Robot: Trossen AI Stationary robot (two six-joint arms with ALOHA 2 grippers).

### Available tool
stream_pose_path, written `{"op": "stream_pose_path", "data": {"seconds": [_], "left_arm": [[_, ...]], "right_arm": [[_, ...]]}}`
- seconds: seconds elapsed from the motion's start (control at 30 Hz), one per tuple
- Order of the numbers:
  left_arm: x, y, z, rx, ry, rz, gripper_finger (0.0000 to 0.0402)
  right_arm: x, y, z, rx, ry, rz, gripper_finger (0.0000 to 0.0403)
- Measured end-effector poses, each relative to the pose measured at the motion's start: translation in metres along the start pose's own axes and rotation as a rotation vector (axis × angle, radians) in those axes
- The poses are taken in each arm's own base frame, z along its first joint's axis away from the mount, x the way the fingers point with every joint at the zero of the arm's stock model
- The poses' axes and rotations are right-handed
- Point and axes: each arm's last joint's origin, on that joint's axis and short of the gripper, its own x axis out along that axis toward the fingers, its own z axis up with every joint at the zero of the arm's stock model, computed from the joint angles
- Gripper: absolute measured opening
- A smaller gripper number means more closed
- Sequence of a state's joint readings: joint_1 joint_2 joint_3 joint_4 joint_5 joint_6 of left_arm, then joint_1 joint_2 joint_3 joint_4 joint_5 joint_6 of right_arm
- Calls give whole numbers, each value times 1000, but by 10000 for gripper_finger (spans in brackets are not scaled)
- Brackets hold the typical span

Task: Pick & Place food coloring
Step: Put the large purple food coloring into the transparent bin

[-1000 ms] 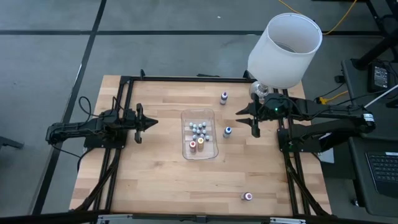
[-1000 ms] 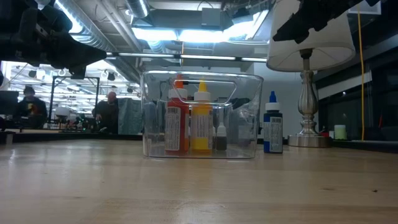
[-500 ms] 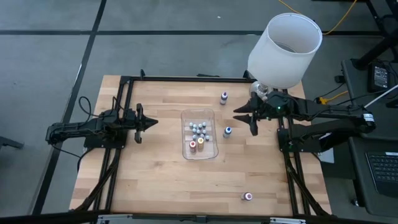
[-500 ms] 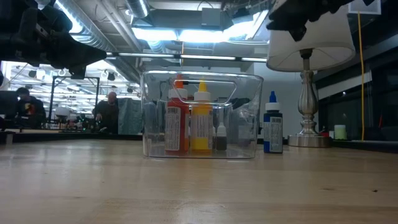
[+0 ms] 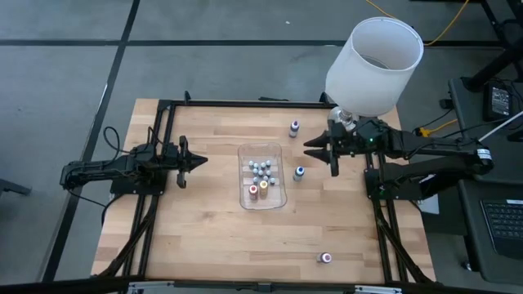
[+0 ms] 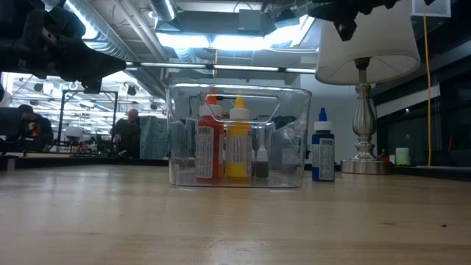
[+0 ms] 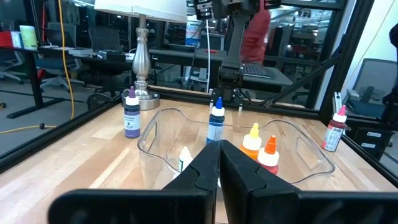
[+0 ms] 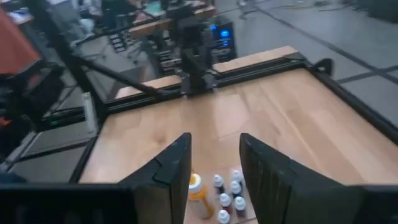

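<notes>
The food coloring is showing as a set of tiny bottles, most of them standing in a clear plastic tray (image 5: 262,176) at the middle of the table (image 5: 204,237). Inside the tray, a cluster of small whitish-capped bottles (image 5: 261,169) is sitting toward the far end, with a red bottle (image 6: 209,143) and an orange-yellow bottle (image 6: 238,143) standing upright side by side at the near end — each with a pointed colored nozzle and a printed label.

Three bottles are standing outside the tray. A blue bottle (image 5: 300,172) is sitting just beside the tray's right wall, a purple bottle (image 5: 294,127) is standing farther back near the lamp (image 5: 374,65), and a reddish bottle (image 5: 325,258) is standing alone, well apart, near the front right edge of the table.

The right gripper (image 5: 320,153) is hovering in the air near the blue bottle, its fingers (image 8: 171,171) standing apart and grasping nothing. The left gripper (image 5: 196,161) is waiting at the left side of the table, pointing toward the tray — its fingers (image 7: 205,171) are clenched together, empty.
</notes>
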State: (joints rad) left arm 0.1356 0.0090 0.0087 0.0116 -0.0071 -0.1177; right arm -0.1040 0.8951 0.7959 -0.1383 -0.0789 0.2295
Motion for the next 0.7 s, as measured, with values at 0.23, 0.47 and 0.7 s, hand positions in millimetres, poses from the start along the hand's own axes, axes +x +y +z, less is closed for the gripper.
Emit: {"op": "stream_pose_path", "data": {"seconds": [0.23, 0.47, 0.7], "left_arm": [[0, 0, 0, 0, 0, 0, 8], [0, 0, 0, 0, 0, 0, 9], [0, 0, 0, 0, 0, 0, 8]], "right_arm": [[18, -2, 13, -95, 55, -84, 140], [60, -17, 51, -128, 418, -296, 187], [105, -50, 77, -88, 667, -402, 272]]}}
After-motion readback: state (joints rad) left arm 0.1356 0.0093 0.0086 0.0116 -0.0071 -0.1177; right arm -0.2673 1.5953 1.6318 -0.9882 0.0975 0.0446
